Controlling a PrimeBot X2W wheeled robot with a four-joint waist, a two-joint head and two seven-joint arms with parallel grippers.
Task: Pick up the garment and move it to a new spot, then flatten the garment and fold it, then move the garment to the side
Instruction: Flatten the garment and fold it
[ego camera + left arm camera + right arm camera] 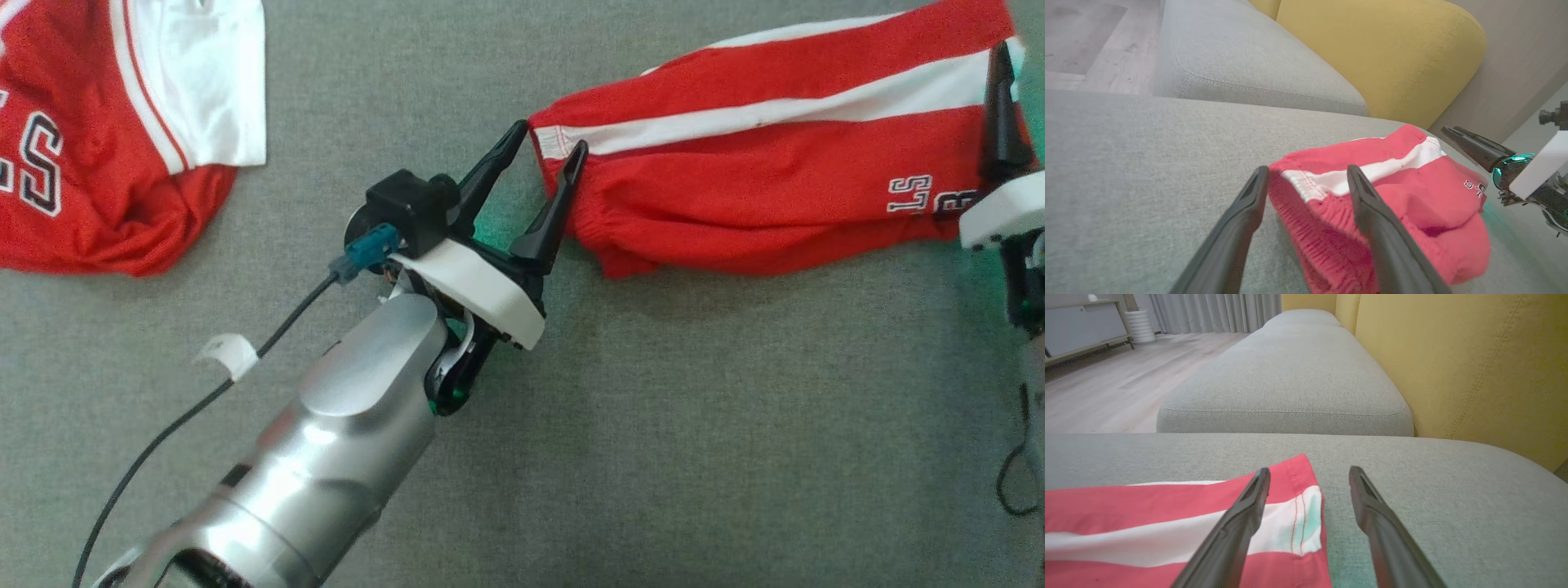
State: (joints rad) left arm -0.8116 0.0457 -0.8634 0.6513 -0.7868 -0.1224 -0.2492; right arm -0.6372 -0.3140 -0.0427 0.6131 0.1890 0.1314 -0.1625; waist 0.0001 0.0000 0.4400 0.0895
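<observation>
Well to the left of my left claw (549, 137) lies a red jersey (98, 122), with bare grey cushion (653, 425) between. That claw is released, its fingers straddling the elastic edge of the red shorts (775, 163), perhaps brushing it. My right claw (1309, 470) gapes too, astride the far hem, with open cushion beyond.

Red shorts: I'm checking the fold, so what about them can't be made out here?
- Head view: the red shorts run off the top edge, and the right pincer covers their hem end.
- Head view: their lettering is partly behind that pincer, so unreadable.
- Left wrist view: the left pincer blocks part of the waistband.
- Every view: the underside is hidden by the top layer.
</observation>
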